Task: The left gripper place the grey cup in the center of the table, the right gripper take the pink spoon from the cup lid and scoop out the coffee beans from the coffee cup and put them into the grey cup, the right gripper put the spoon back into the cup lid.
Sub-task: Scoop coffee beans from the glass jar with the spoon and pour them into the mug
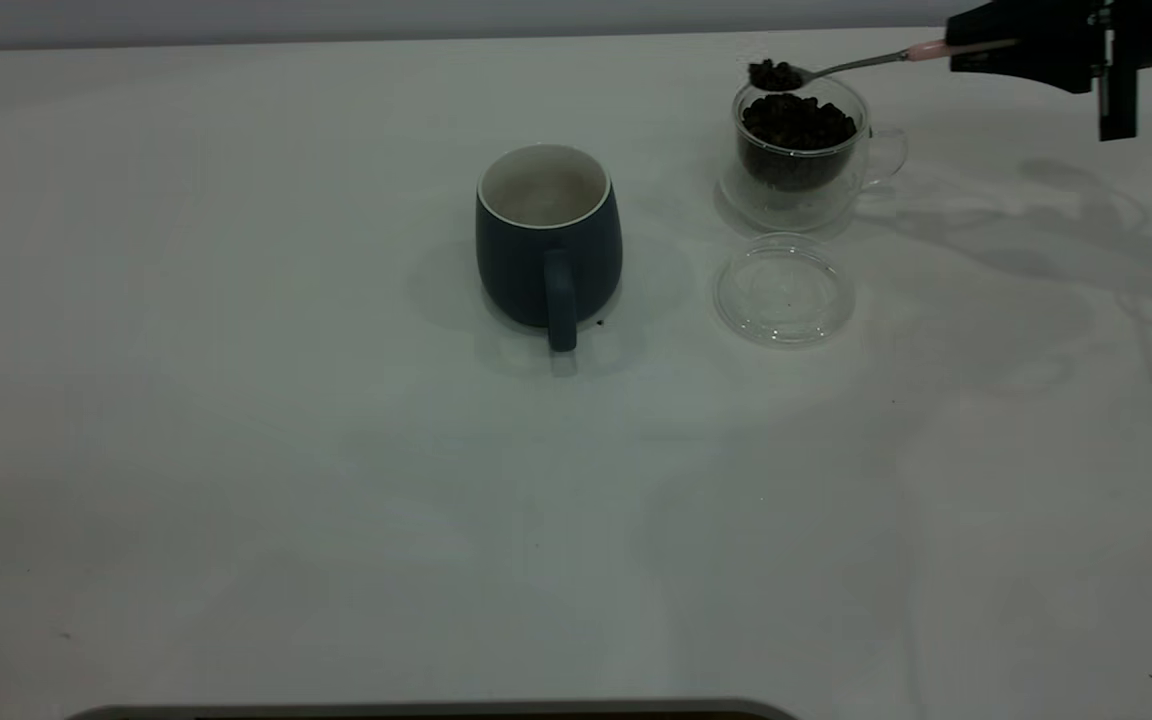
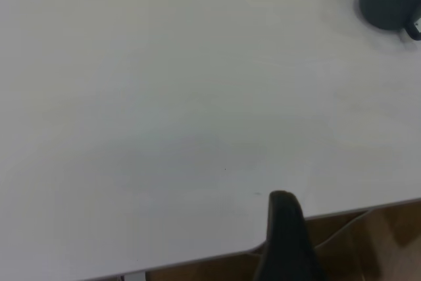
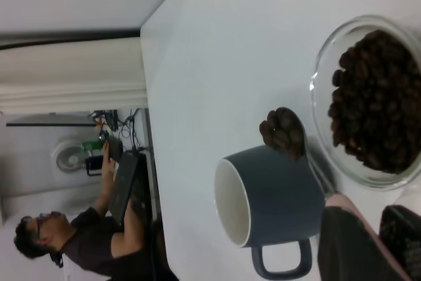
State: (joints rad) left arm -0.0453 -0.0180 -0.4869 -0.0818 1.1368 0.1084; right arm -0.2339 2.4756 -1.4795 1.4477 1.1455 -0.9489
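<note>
Right end effector (image 1: 976,46) is up at the far right of the table, closed on the pink tip of the spoon (image 1: 851,63), and it holds the handle close to level so the loaded bowl doesn't tip; that bowl hangs just above the far left rim of the coffee cup (image 1: 802,150), carrying a small heap of beans (image 1: 774,74), so I judge the scoop is made and the carry across to the grey cup (image 1: 548,236) is the step in hand. From the right wrist view the spoon bowl sits between the glass cup and the grey one, beans mounded high, which looks easy to spill if the wrist rolls. The coffee cup, more beans heaped inside, stands at the far right with its handle pointing right, clear of the spoon's path. The lid (image 1: 784,289) lies flat just in front of it, empty, waiting for the spoon to come back. The grey cup stands upright near the table's centre, handle toward the camera, mouth open and facing up, nothing visible inside it, well placed to the left of the glass cup for a short sideways carry. Left end effector (image 2: 284,238) is parked off near the table edge, one dark finger in sight, and it's open. A person (image 3: 79,241) sits beyond the table in the right wrist view. Count: two cups, one lid, one spoon, two end effectors, one person
</note>
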